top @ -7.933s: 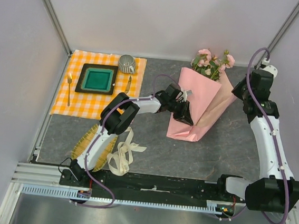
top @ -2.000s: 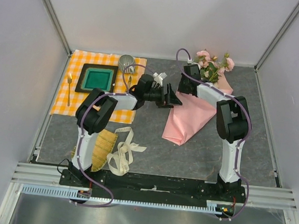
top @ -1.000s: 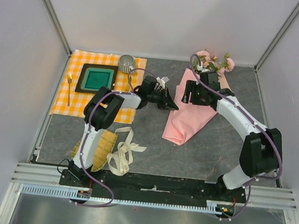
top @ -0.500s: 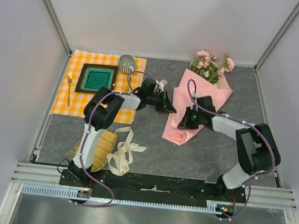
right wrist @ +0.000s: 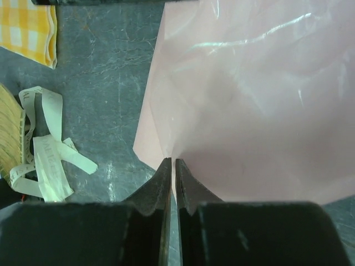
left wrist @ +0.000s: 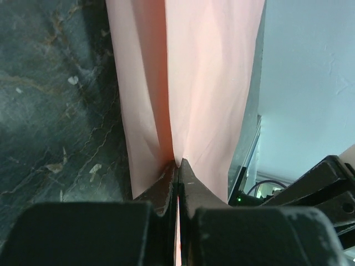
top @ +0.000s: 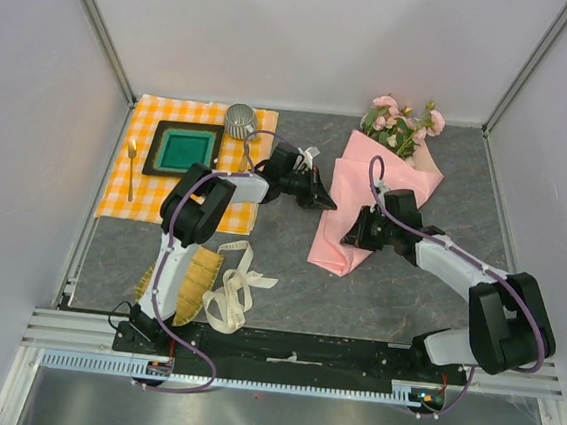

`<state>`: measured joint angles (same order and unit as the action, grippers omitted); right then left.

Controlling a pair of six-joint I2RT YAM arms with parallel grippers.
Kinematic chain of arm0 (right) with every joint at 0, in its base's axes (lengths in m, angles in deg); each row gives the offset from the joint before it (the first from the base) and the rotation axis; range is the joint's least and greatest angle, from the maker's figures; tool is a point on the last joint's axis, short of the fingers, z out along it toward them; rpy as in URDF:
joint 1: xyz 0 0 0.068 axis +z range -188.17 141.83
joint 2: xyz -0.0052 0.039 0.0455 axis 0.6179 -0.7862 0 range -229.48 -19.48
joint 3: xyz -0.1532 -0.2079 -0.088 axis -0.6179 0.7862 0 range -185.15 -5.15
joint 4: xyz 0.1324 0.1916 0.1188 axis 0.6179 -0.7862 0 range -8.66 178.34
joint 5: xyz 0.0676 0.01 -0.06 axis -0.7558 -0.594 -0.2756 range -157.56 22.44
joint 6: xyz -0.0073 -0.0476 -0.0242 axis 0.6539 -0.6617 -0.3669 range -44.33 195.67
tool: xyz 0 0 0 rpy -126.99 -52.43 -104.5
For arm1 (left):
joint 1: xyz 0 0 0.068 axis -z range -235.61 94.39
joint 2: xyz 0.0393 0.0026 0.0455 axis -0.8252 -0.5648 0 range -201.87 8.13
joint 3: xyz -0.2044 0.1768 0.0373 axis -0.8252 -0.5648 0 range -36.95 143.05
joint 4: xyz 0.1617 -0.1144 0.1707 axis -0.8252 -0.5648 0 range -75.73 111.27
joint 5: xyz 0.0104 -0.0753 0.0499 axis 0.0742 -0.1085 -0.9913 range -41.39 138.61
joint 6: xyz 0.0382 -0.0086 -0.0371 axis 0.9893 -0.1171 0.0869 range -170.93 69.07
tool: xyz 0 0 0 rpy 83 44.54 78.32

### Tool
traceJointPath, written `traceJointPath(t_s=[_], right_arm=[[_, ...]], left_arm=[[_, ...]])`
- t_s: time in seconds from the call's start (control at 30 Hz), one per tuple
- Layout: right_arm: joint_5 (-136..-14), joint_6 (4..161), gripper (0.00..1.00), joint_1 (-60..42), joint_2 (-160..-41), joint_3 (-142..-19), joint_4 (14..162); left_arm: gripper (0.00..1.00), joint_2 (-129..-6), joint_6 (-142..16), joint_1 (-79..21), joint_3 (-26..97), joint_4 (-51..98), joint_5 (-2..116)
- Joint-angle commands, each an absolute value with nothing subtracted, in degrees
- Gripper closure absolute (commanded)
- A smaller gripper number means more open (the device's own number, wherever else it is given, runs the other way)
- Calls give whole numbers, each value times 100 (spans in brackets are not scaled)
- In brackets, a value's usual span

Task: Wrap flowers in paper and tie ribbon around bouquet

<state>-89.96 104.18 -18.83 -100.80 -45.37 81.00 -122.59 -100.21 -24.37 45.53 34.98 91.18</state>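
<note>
Grey booth walls around a dark grey stone-look worktop. A large thin pink sheet of paper lies on it, rolled into a loose cone with the narrow end toward the arm bases. A small bunch of pale pink flowers on green stems sticks out of the paper's far, wide end, so the bouquet is roughly formed but has no tie on it.

Left claw is at the paper's left edge, about halfway along. In the left wrist view it is clenched, with a fold of pink paper pinched at the tips and the sheet pulled into a crease there. Right claw is over the paper's near, narrow part. In the right wrist view it has its jaws almost together, nipping the sheet's lower edge; only a slit shows between them.

A cream flat fabric ribbon lies loosely looped on the worktop, well apart from the paper on its near-left, with nothing holding it; it also shows in the right wrist view. A yellow-green woven bamboo mat lies just beside the ribbon, on the side away from the paper, partly under the left arm.

An orange-checked cloth lies left of the paper. On the cloth are a green square tray with a dark rim, a ribbed metal cup and a gold spoon.
</note>
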Motion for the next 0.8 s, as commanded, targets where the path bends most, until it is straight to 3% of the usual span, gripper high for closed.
traceJointPath(t_s=[0.0, 0.27, 0.5, 0.77], right_arm=[[-8857, 10344, 87, -1892, -9753, -4119, 8225], [-8998, 10476, 100, -1883, -9868, -3441, 8694], [-8629, 10230, 95, -1883, -9234, -4302, 7587], [-9103, 10432, 88, -1804, -10076, -4136, 8446]], left_arm=[[98, -12327, -9769, -2468, 4962, 3427, 9177], [98, -12582, -9699, -2476, 5384, 3155, 9177], [98, -12591, -9549, -2485, 5332, 2944, 9089], [98, -12608, -9488, -2547, 5402, 2847, 8957]])
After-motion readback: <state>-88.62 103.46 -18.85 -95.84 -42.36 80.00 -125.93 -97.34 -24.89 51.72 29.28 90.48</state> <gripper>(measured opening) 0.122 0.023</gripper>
